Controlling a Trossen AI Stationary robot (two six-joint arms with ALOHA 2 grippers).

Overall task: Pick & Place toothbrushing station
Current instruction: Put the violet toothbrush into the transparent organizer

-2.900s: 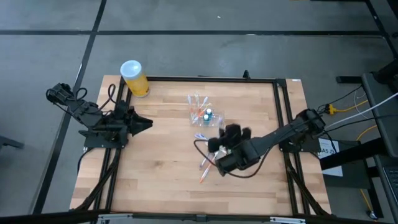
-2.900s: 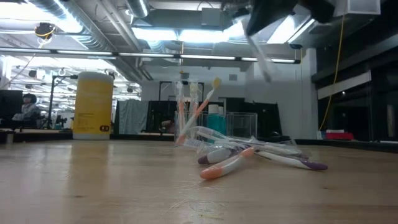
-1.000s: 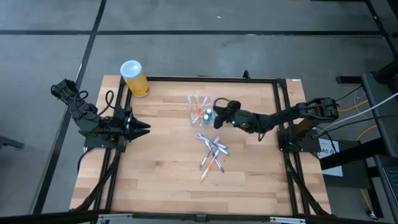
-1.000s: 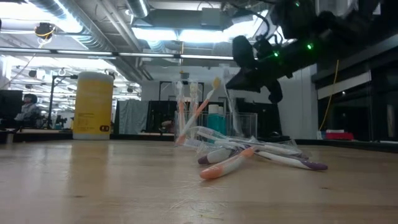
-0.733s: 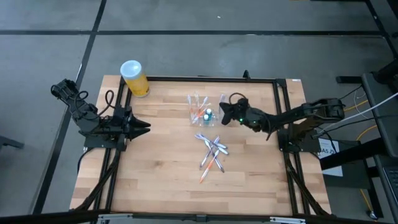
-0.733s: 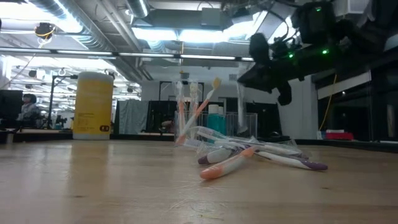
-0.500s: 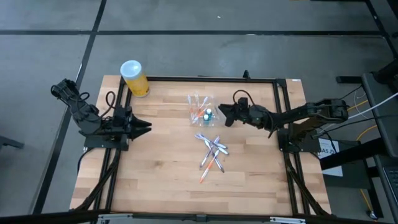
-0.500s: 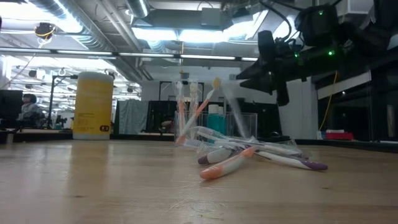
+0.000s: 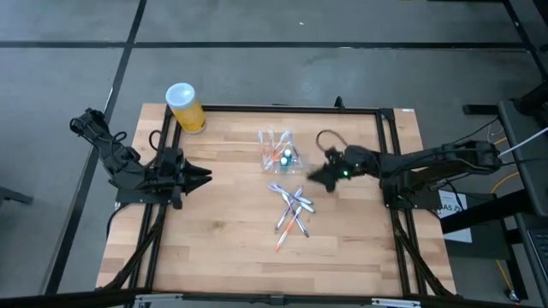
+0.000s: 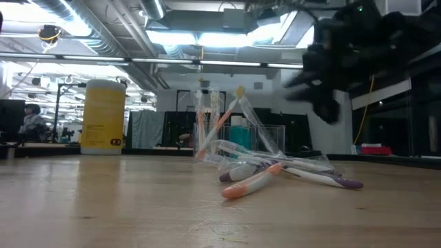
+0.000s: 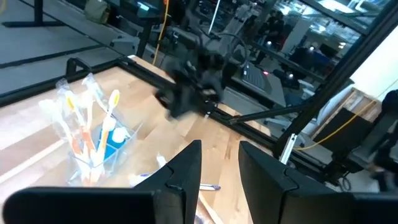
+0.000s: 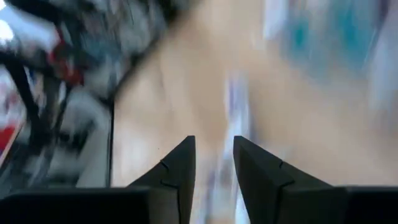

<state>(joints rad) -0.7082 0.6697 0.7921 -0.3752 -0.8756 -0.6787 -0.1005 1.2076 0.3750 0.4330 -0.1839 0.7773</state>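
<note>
- Over the last second, the right tool has been drawn back from beside the toothbrushing station and swung toward the right half of the worktop, a little nearer the loose brushes.
- In its own wrist view its two fingers stand apart with nothing between them, so it is judged released and empty.
- A brush carried by the right tool about three seconds ago is no longer held; one more brush now leans in the station than a second ago, so that placement is judged done.
- The right arm is blurred with motion in the low view, so a fresh pick from the pile is judged to be the step in hand.
- The left tool has stayed parked at the worktop's left edge; its fingers are seen apart and holding nothing.
- The toothbrushing station stands upright toward the far middle of the worktop, well apart from the left tool but with the right tool still near its right side.
- Inside it, several upright toothbrushes in white, orange and yellow are seen, with a blue-green item beside them; which compartment each occupies cannot be told.
- A pile of loose toothbrushes lies on the worktop just in front of the station, not yet placed.
- A yellow cylinder with a white lid stands at the far left corner; its contents are hidden.
</note>
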